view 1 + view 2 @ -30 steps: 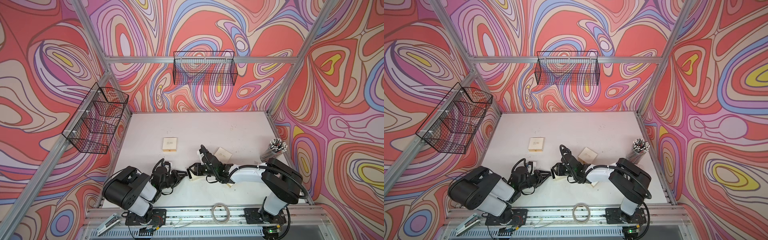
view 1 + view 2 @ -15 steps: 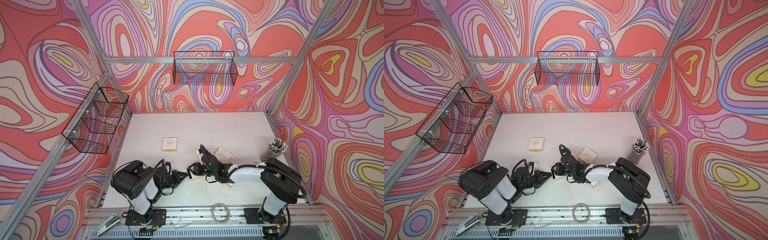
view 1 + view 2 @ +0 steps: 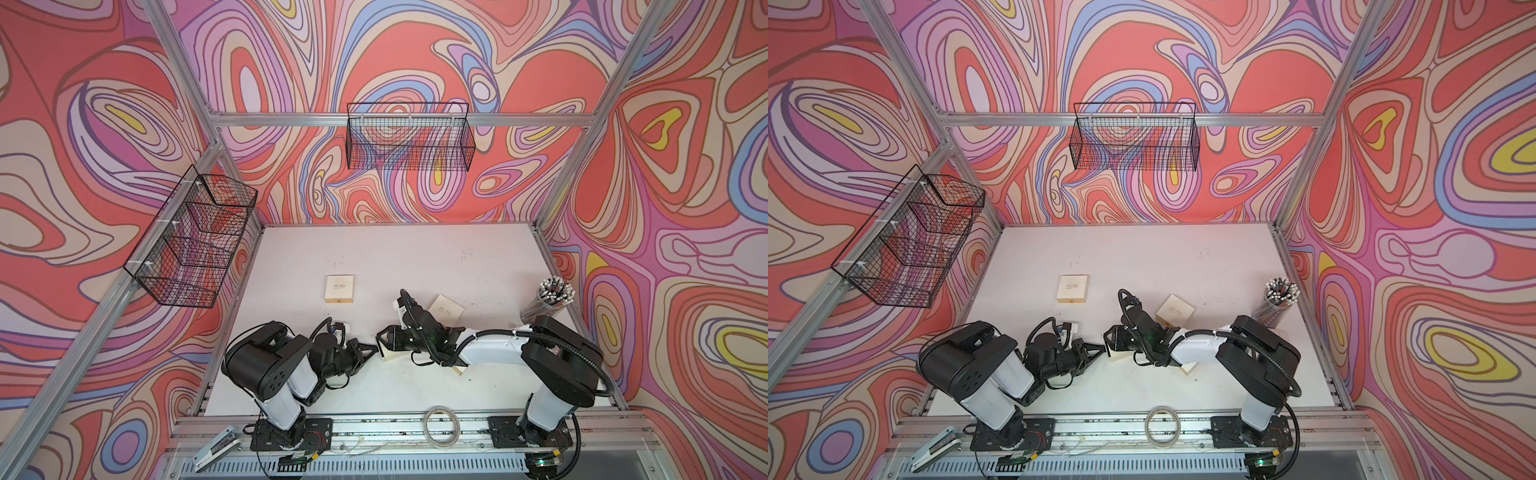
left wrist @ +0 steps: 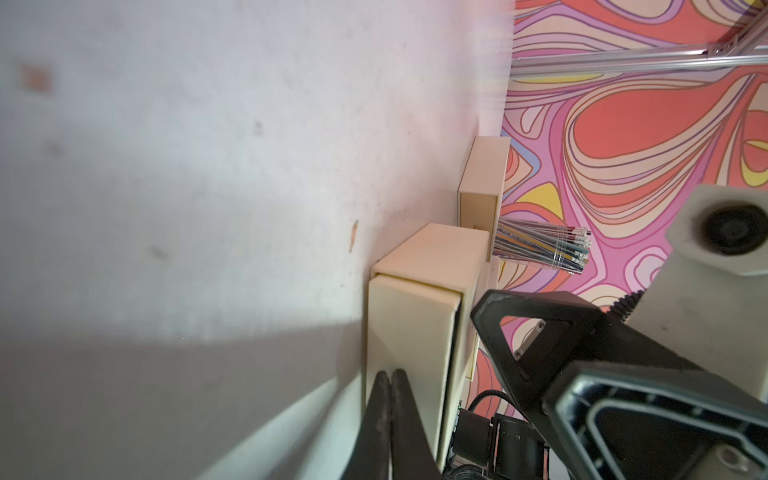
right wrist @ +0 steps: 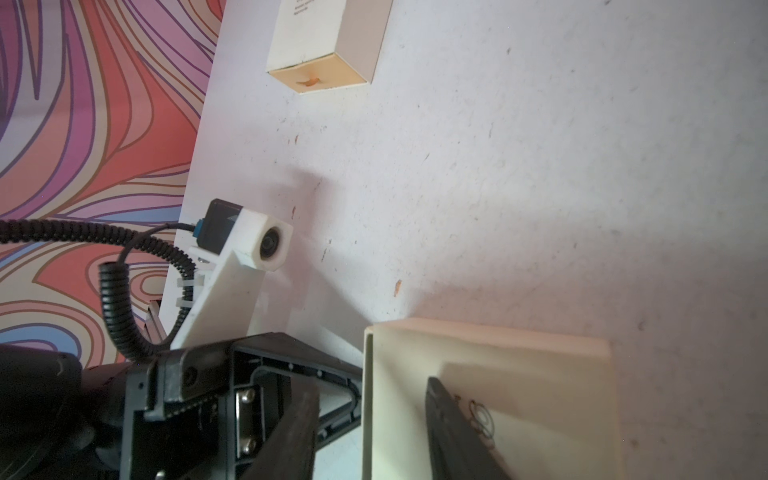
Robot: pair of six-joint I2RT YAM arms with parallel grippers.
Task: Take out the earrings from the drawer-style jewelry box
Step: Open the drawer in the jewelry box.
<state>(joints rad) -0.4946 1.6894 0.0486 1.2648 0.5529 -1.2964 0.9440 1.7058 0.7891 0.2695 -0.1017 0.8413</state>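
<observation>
**Left jaws close on the drawer front**

The left gripper (image 4: 385,378) has just closed all the way. Its tips now sit pressed together against the front of the drawer (image 4: 409,332), and the arm's elbow has lifted behind it. Whether a pull tab is pinched between the tips cannot be seen. The right gripper (image 5: 370,395) has not moved: it is partly open, with one finger on top of the jewelry box (image 5: 519,365) and the other just past its drawer front, steadying it. The drawer seems to stand only slightly out of its sleeve. The earrings are not visible anywhere, so they are judged to be inside still. The grip looks set for a pull, and taking the pieces out is all ahead.

The white table (image 3: 415,257) is scuffed and speckled. A second box (image 3: 340,289) lies flat near the middle, and a third box (image 3: 446,308) sits askew just behind the right arm. A cup of sticks (image 3: 550,297) stands at the right edge. Wire baskets (image 3: 409,139) hang on the swirl-patterned walls.
</observation>
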